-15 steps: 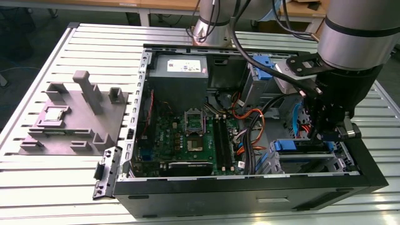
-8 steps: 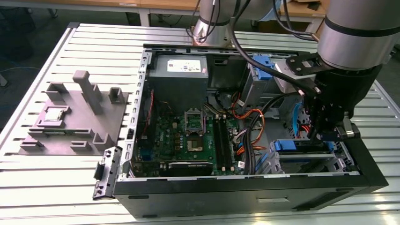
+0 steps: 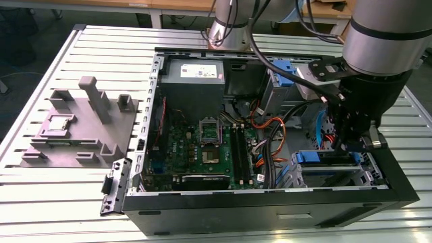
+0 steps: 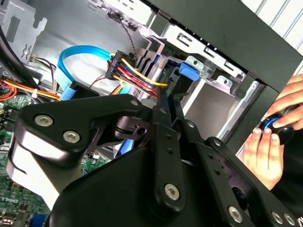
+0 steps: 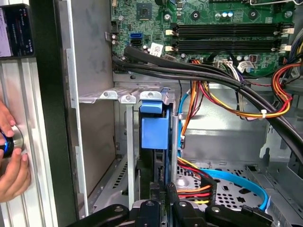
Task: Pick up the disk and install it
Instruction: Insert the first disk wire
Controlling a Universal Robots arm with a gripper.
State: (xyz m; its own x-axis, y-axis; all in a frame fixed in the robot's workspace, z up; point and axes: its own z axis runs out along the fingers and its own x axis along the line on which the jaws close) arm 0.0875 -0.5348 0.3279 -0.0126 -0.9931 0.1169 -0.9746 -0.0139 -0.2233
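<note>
Claw (image 5: 158, 208) beside cables (image 5: 199, 189), disk (image 5: 155, 127) bayed.

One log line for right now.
gripper: at drive cage | disk: on edge in bay slot | hand: outside case wall

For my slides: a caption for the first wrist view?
Hand over the blue-framed disk standing in its bay inside the case.
</note>
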